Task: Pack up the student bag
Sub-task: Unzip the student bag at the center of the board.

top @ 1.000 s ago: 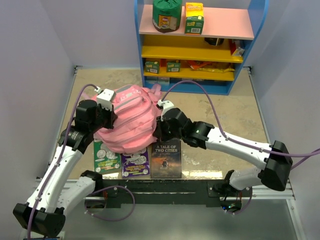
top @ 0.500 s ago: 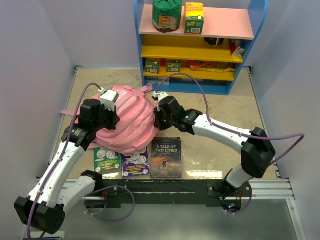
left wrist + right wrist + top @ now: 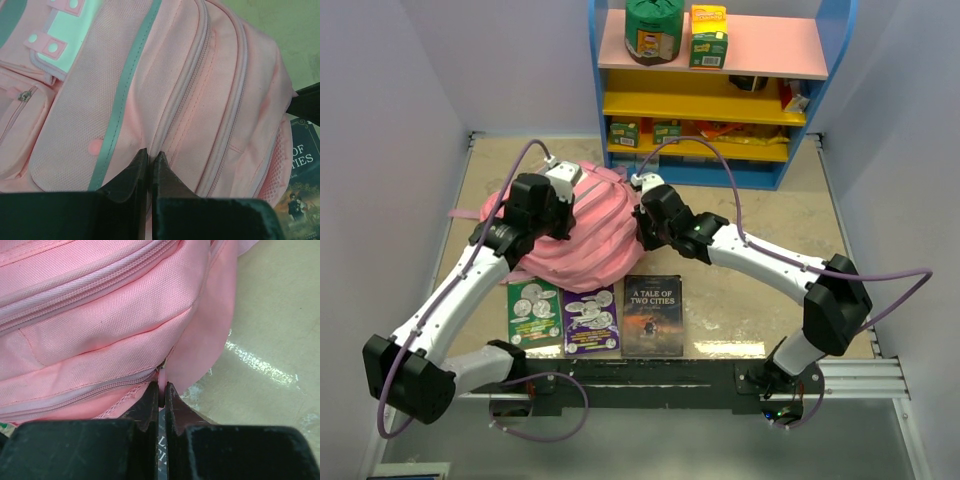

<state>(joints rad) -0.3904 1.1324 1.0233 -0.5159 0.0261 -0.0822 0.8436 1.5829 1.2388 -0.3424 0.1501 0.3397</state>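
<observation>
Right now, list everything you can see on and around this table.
student bag: one, pink, left half of the table
books: three, green, purple and dark, side by side at the near edge
table: one, beige
shelf unit: one, blue frame, pink and yellow boards, far edge
green tub: one, top board
yellow box: one, beside the tub
small green boxes: two, lower board
left gripper: black, shut on the bag
right gripper: black, shut on the bag's edge

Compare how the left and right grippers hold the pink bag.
The left gripper is shut on a fold of the student bag's front panel, between zips; the right gripper is shut on a pink tab at the bag's edge, beside the table. From above, left sits on the bag's left, right on its right. Both pinch pink fabric.
</observation>
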